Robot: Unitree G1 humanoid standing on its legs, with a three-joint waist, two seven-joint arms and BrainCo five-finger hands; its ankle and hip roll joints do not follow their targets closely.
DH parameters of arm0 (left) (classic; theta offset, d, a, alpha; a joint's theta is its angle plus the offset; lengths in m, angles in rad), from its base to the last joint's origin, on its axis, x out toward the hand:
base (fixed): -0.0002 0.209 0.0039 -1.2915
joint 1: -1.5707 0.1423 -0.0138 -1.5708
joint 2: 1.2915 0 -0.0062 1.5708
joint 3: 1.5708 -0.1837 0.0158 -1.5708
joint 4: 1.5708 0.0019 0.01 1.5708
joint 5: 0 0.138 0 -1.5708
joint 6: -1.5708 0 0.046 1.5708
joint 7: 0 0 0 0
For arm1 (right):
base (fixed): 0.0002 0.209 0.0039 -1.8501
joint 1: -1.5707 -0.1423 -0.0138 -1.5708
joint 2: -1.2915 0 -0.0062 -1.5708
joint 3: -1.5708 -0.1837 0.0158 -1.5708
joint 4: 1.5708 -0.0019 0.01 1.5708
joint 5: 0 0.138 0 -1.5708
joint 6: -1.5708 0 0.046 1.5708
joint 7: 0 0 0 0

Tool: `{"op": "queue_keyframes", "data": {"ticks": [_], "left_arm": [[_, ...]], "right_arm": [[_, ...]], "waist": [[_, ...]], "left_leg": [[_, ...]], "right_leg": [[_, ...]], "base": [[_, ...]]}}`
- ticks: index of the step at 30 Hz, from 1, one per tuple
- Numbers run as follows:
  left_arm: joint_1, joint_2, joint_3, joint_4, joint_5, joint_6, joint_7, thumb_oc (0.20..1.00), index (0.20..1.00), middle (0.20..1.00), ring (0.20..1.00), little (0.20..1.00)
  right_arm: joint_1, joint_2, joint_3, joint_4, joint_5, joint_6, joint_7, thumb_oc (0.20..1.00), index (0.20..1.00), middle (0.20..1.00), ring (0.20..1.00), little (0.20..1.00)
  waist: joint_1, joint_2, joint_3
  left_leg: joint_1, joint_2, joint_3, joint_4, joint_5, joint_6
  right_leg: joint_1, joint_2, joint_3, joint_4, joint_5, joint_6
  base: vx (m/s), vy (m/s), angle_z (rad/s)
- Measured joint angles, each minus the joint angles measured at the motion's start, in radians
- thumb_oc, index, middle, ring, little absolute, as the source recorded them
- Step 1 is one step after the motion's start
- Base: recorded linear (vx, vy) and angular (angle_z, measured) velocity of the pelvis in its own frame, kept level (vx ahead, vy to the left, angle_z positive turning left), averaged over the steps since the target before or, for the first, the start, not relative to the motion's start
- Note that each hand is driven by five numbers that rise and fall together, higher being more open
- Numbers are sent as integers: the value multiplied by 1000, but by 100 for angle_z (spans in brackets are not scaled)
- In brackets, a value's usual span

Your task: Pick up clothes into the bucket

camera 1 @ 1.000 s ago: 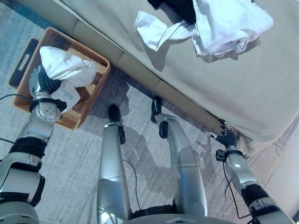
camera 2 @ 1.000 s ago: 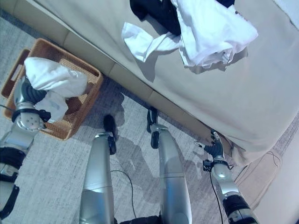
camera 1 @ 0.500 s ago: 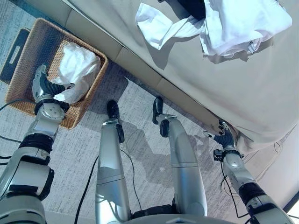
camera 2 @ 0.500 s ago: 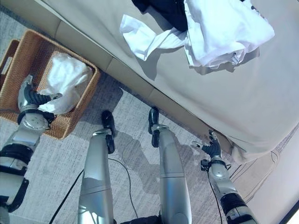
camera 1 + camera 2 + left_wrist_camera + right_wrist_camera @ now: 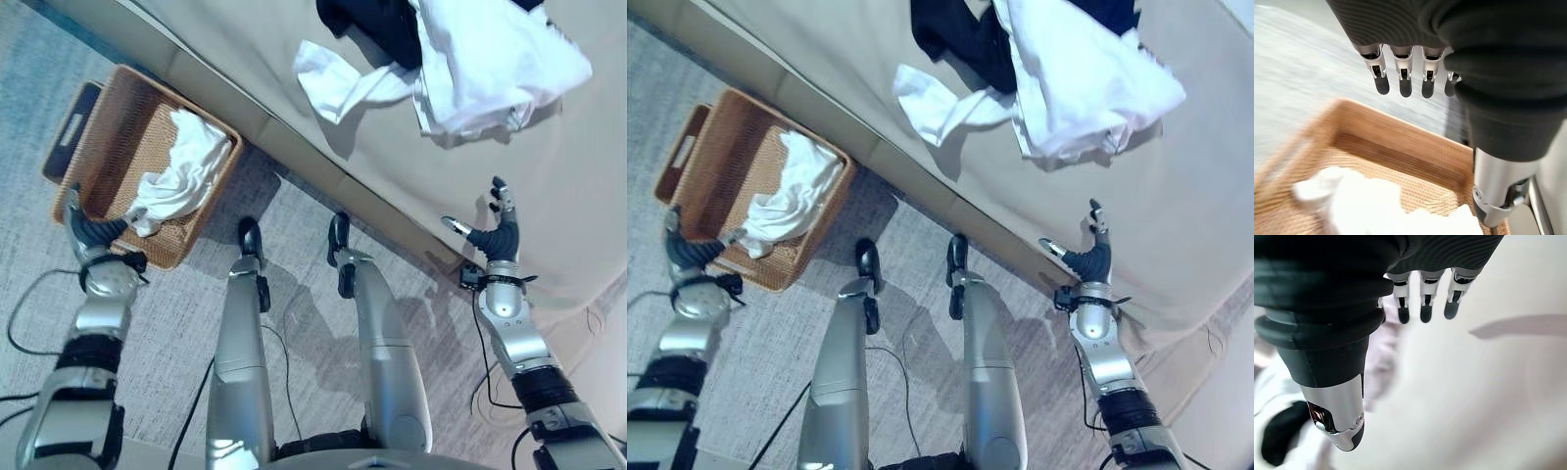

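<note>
A woven basket [image 5: 106, 127] stands on the carpet beside the bed, with a white garment [image 5: 184, 174] lying in it and draped toward its near rim. My left hand [image 5: 86, 229] is open just outside the basket's near corner, holding nothing; its wrist view looks over the white garment [image 5: 1366, 205] inside the basket [image 5: 1400, 152]. On the beige bed [image 5: 549, 186] lie a white shirt [image 5: 490, 59], a smaller white cloth [image 5: 338, 83] and a dark garment [image 5: 377, 22]. My right hand [image 5: 493, 233] is open above the bed's edge, below that pile.
A handle slot shows in the basket's shaded end wall. The bed's side panel [image 5: 284, 147] runs diagonally between basket and pile. Grey carpet [image 5: 304, 333] spreads in front of the bed.
My left hand let go of the white garment, which now lies in the basket, and drew back past the rim. My right hand rose from the bed's lower edge onto the bed. The camera shifted.
</note>
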Motion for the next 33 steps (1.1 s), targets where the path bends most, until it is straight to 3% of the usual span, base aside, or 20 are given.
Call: {"op": "queue_keyframes", "data": {"ticks": [2, 7, 9, 10, 14, 15, 20, 25, 33], "left_arm": [[32, -44, -49, 18, -7, -54, -2, 1000, 1000, 1000, 1000, 1000], [53, -110, -172, 11, -4, -120, -44, 1000, 1000, 1000, 1000, 1000], [50, -144, -241, 20, 2, -133, -73, 1000, 1000, 1000, 1000, 1000], [53, -157, -251, 13, 4, -137, -84, 1000, 1000, 1000, 1000, 1000], [70, -186, -316, 31, 4, -150, -121, 1000, 1000, 1000, 1000, 1000], [86, -197, -339, 33, 4, -149, -133, 1000, 1000, 1000, 1000, 1000], [106, -199, -473, 36, 11, -153, -194, 1000, 1000, 1000, 1000, 1000], [93, -224, -535, 48, 25, -156, -235, 1000, 1000, 1000, 1000, 1000], [93, -240, -559, 37, 21, -149, -264, 1000, 1000, 1000, 1000, 1000]], "right_arm": [[-40, -29, -29, -4, -34, -1, -46, 1000, 1000, 1000, 1000, 1000], [-190, -61, -47, 60, -66, 2, -111, 1000, 1000, 1000, 1000, 1000], [-260, -87, -43, 128, -67, 5, -120, 1000, 1000, 1000, 1000, 1000], [-279, -104, -40, 146, -66, 7, -122, 1000, 1000, 1000, 1000, 1000], [-363, -206, 2, 287, -66, 33, -127, 1000, 1000, 1000, 1000, 1000], [-449, -239, 51, 398, -65, 50, -129, 1000, 1000, 1000, 1000, 1000], [-668, -322, 225, 664, -60, 98, -83, 1000, 1000, 1000, 1000, 1000], [-800, -313, 284, 987, 35, 137, 12, 1000, 1000, 1000, 1000, 1000], [-834, -323, 352, 1091, 20, 171, 91, 1000, 1000, 1000, 1000, 1000]], "waist": [[13, 16, -1], [64, 58, -2], [79, 94, -6], [85, 104, -4], [109, 134, -8], [113, 148, -8], [137, 185, -11], [143, 198, -12], [136, 247, -14]], "left_leg": [[75, -13, -10, -65, 27, -6], [202, -38, -43, -174, 80, -14], [260, -48, -69, -233, 107, -17], [284, -54, -84, -257, 98, -21], [349, -84, -113, -325, 152, -26], [372, -89, -129, -349, 153, -27], [372, -90, -152, -392, 194, -32], [359, -93, -169, -417, 212, -47], [338, -86, -163, -429, 221, -49]], "right_leg": [[59, -16, -14, -20, -12, 0], [169, -47, -56, -35, -22, -4], [225, -60, -83, -55, -28, -1], [243, -66, -90, -54, -44, 5], [280, -109, -119, -17, -75, -2], [296, -118, -133, -6, -95, 4], [279, -126, -154, 17, -104, -6], [250, -137, -165, 45, -124, -17], [197, -136, -151, 85, -135, -34]], "base": [[11, -58, 31], [15, -102, 30], [95, -139, 36], [45, -75, 48], [71, -93, 44], [8, -94, 34], [4, -90, 15], [1, -77, 12], [1, -26, -2]]}}
